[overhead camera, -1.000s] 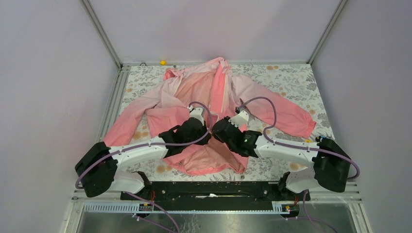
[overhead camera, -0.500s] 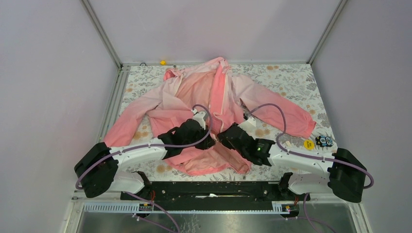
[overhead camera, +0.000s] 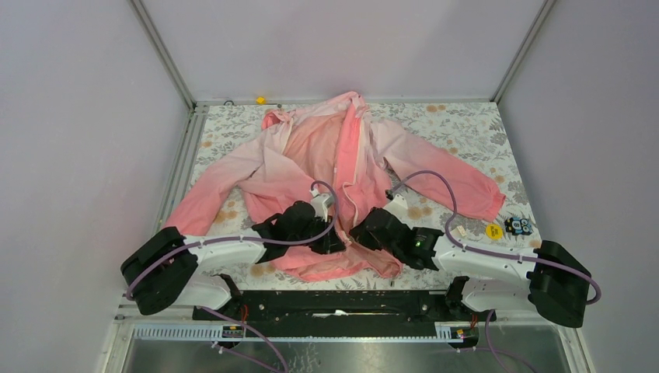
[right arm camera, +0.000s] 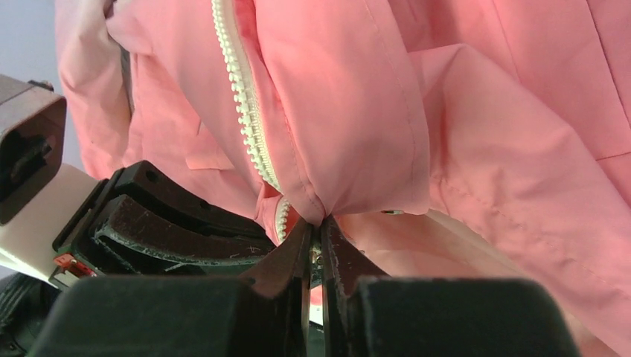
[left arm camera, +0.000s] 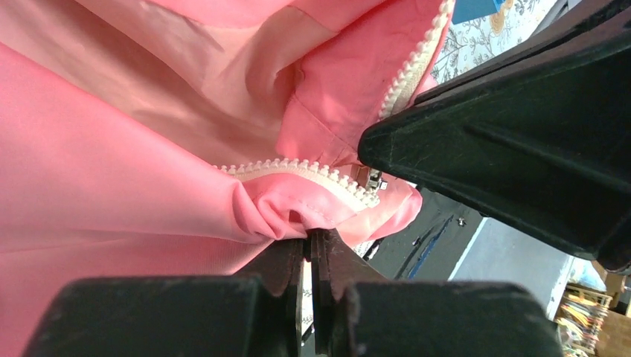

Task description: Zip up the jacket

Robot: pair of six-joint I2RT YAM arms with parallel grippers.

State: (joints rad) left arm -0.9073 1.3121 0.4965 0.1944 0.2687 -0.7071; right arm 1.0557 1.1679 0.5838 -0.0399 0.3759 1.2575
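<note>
Jacket position: the jacket (overhead camera: 342, 148) lies spread on the floral table (overhead camera: 466, 124), with the collar toward the far wall, the hem at the near edge by the arm bases, and one sleeve out to each side.
Jacket colour: pale pink at the collar, deepening to coral at the hem and cuffs.
Jacket front: open from collar to hem; the two front panels lie side by side and are not joined.
Zipper: the white zipper teeth (right arm camera: 242, 97) run along the panel edges (the left wrist view shows two separate rows, one curving across and one rising to the upper right).
Zipper hardware: a small metal piece (left arm camera: 370, 177) sits at the end of the curved row; which part it is cannot be told.
Left gripper: the left gripper (left arm camera: 311, 249) is clamped tight on a fold of coral fabric just below the curved tooth row.
Right gripper: the right gripper (right arm camera: 316, 242) is clamped tight on a gathered fold of the other panel, just beside its tooth row; the fabric bunches above the tips.
Gripper relation: both sit low over the hem at the jacket's centre line, near each other; whether they touch cannot be told.
Arm posture: both arms reach inward from their bases, with the forearms low over the table.
Other items: a yellow disc (overhead camera: 493, 231) and a small dark object (overhead camera: 519, 225) lie on the table near the right cuff.
</note>
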